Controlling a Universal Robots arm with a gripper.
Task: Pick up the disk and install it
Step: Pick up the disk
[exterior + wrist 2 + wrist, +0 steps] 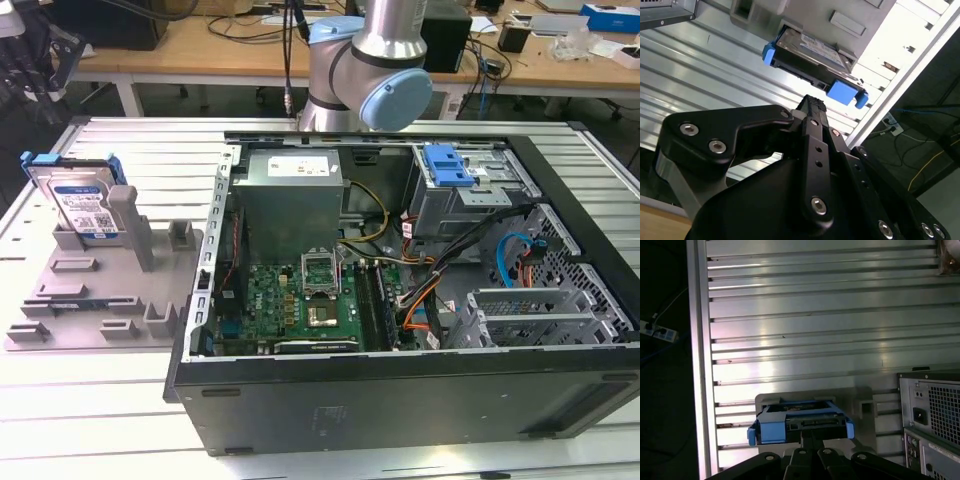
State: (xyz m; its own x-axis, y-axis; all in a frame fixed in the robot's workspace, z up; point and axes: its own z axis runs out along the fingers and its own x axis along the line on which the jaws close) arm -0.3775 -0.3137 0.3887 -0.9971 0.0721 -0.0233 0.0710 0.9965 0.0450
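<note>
The tool (812,104), pressed together and empty, points at the disk (810,50) ahead, apart from it. The disk stands on edge in the grey tray (850,20) on the bench (690,65), likely propped for easy gripping.

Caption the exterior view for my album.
Blue-railed disk propped in a grey tray beside an open computer case, robot arm behind.

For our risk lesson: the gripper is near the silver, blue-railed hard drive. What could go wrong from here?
The silver, blue-railed hard drive stands tilted in the grey plastic tray; a nudge from the black gripper might topple it. Cables inside the open black case could snag it.
</note>
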